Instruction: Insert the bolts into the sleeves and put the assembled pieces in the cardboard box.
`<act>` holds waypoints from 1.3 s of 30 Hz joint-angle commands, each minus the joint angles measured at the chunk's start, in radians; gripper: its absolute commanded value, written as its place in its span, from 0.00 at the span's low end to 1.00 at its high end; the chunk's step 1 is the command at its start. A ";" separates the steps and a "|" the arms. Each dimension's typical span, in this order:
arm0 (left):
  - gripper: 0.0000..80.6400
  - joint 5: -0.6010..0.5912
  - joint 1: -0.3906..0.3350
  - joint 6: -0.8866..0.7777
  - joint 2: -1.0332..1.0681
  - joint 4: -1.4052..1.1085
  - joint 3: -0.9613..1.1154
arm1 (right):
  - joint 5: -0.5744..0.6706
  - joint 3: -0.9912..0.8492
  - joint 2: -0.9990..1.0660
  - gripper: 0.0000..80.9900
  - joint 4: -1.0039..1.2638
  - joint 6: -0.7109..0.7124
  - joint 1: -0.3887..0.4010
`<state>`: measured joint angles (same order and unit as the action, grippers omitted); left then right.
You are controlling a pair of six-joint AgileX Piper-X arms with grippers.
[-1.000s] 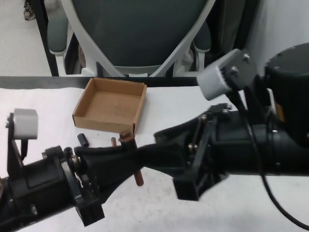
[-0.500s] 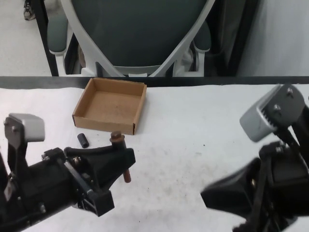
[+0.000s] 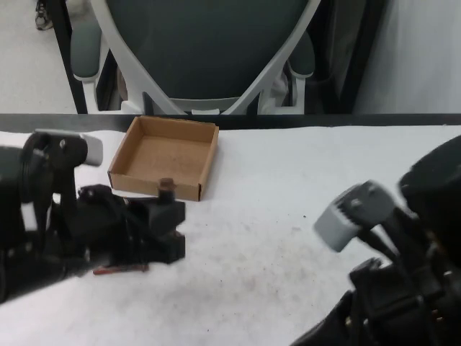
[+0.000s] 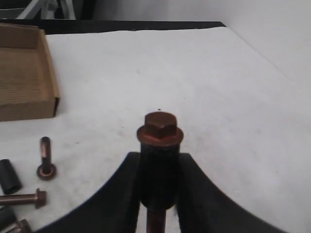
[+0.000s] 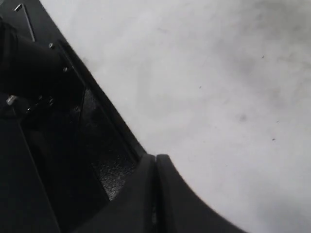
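Left jaws: pinching an upright short black cylindrical sleeve (image 4: 158, 174) from both sides, one black finger (image 4: 114, 196) flat against each flank.
Assembled piece: a copper-coloured hex-head flanged bolt (image 4: 160, 127) sits in the sleeve. Its head rests on the sleeve's top rim and its shank pokes out below. The piece is held on the near side of the box, close to the box's near wall.
Left arm: the black left arm (image 3: 79, 231) reaches in from the near left of the scene.
Loose parts: two more copper-coloured bolts (image 4: 45, 159) (image 4: 25, 198) and a bare black sleeve (image 4: 8, 175) lie on the tabletop just near of the box. Further pieces show at the edge of the left wrist view, too cropped to tell apart.
Cardboard box: the shallow brown open-topped cardboard box (image 3: 166, 153) stands at the far left of the tabletop, close to the far edge.
Right jaws: pressed together, tips touching, nothing between them, low over bare tabletop.
Right arm: the black right arm (image 3: 403, 303) sits at the near right, well apart from the box and the loose parts.
Tabletop: the white, lightly speckled tabletop (image 3: 288, 187) carries everything.
Beyond: a dark grey-green office chair with a white frame (image 3: 209, 50) stands past the far edge.
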<state>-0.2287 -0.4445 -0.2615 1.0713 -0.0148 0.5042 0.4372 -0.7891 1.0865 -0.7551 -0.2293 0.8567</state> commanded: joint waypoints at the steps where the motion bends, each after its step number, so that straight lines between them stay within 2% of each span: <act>1: 0.01 0.012 0.015 0.008 0.003 0.004 0.028 | 0.103 0.002 0.051 0.01 -0.003 -0.026 0.000; 5: 0.01 0.008 0.093 0.008 0.059 0.073 0.114 | 0.111 -0.001 0.110 0.01 0.000 -0.026 0.000; 9: 0.01 -0.053 0.165 0.018 0.144 0.150 0.203 | 0.116 -0.011 0.144 0.01 0.020 -0.026 0.000; 13: 0.01 -0.058 0.204 0.075 0.234 0.239 0.307 | 0.131 -0.031 0.172 0.01 0.020 -0.026 -0.002; 19: 0.01 -0.048 0.216 0.113 0.382 0.322 0.463 | 0.140 -0.078 0.202 0.01 0.009 -0.002 -0.002; 22: 0.01 -0.040 0.216 0.139 0.461 0.373 0.552 | 0.217 -0.094 0.219 0.01 0.009 -0.006 -0.015; 25: 0.01 -0.019 0.214 0.168 0.542 0.434 0.637 | 0.274 -0.098 0.239 0.01 0.009 -0.019 -0.053; 34: 0.01 0.027 0.214 0.225 0.757 0.512 0.846 | 0.293 -0.117 0.282 0.01 0.002 -0.033 -0.169; 39: 0.01 0.053 0.214 0.225 0.864 0.523 0.923 | 0.318 -0.175 0.315 0.01 0.002 -0.011 -0.202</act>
<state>-0.2017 -0.2308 -0.0437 1.9099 0.5018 1.3930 0.7279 -0.9344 1.3920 -0.7510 -0.2613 0.6655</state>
